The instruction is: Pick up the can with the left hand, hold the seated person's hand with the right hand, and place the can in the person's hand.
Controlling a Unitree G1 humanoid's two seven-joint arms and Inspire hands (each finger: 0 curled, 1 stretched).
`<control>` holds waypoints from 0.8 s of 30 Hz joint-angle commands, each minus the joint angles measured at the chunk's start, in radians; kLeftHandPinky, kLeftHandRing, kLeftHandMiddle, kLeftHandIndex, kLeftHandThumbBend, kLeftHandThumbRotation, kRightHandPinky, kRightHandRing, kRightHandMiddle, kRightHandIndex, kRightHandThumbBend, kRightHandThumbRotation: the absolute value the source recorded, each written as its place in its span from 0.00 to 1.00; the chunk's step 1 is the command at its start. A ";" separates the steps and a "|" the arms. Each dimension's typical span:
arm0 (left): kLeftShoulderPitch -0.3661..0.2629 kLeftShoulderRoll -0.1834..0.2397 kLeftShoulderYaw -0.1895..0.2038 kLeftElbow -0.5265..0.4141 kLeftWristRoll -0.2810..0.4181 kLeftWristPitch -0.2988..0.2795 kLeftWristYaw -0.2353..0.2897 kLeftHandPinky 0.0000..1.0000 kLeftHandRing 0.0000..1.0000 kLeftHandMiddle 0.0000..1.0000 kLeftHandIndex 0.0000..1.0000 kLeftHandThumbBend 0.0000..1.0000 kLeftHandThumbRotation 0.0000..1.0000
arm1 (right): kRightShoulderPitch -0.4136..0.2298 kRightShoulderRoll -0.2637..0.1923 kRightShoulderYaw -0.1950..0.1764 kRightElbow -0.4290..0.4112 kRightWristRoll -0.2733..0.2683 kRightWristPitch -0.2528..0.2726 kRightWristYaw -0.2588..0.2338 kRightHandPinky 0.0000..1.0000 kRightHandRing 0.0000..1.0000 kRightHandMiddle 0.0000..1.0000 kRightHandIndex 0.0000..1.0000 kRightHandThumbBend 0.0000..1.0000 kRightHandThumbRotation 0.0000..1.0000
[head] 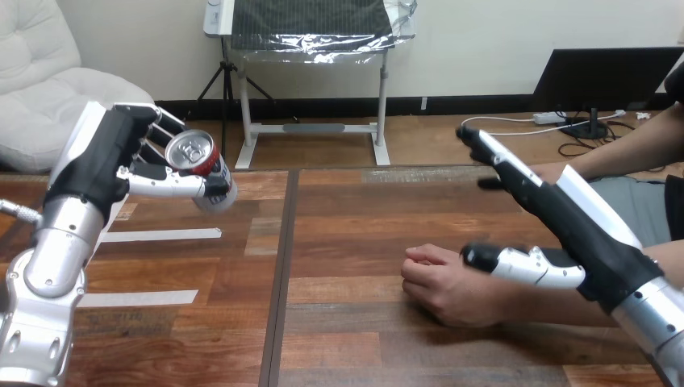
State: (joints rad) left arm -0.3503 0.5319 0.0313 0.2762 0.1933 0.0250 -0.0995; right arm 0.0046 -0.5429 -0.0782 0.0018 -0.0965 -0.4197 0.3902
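The first step looks done: the left hand (109,165) has the can (199,160) clear of the table (339,242), raised at the left side. Its fingers and thumb are wrapped round the can's body, and the can's silver top is tipped toward the camera. The can is well apart from the person's hand (446,289), which rests on the wood to the right of centre, curled into a loose fist with the knuckles up. The right hand (569,222) is over the person's wrist, its fingers straight and spread away from the thumb. The fingers point up and leftward above the table, and the thumb reaches out just over the back of the wrist. I cannot tell whether the thumb touches, and nothing is closed round the wrist, so I judge the hold as not yet made. That leaves the right hand closing on the person's hand, the person's fist opening palm up, and the can carried across the table and set into it. Two white tape strips (161,235) lie on the wood below the can.
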 commanded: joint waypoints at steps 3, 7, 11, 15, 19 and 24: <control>-0.035 0.005 0.035 -0.068 -0.012 -0.006 0.002 0.29 0.35 0.39 0.41 0.82 0.00 | -0.096 -0.071 -0.015 0.041 -0.026 -0.032 0.020 0.93 0.98 0.99 0.98 0.98 0.76; -0.032 0.005 0.039 -0.067 -0.017 -0.010 -0.002 0.29 0.35 0.39 0.41 0.82 0.00 | -0.108 -0.096 -0.009 0.060 -0.040 -0.034 0.033 0.94 0.98 0.98 0.97 0.96 0.73; -0.030 0.004 0.042 -0.070 -0.022 -0.007 -0.004 0.29 0.35 0.39 0.41 0.82 0.00 | -0.114 -0.120 -0.004 0.066 -0.060 -0.022 0.044 0.95 0.98 0.98 0.97 0.95 0.71; -0.029 0.007 0.041 -0.069 -0.021 -0.007 -0.007 0.29 0.35 0.39 0.41 0.81 0.00 | -0.122 -0.135 0.000 0.086 -0.065 -0.030 0.054 0.95 0.97 0.97 0.96 0.95 0.67; -0.028 0.007 0.042 -0.068 -0.026 -0.006 -0.012 0.30 0.35 0.39 0.42 0.81 0.00 | -0.133 -0.146 0.006 0.119 -0.069 -0.051 0.062 0.93 0.95 0.96 0.95 0.94 0.65; -0.028 0.007 0.042 -0.068 -0.026 0.002 -0.014 0.30 0.35 0.40 0.42 0.80 0.00 | -0.144 -0.163 0.013 0.152 -0.083 -0.055 0.076 0.91 0.93 0.94 0.94 0.95 0.62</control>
State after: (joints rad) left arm -0.3340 0.5320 0.0417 0.2681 0.1742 0.0281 -0.1171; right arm -0.0574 -0.6725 -0.0764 0.1235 -0.1656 -0.4558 0.4566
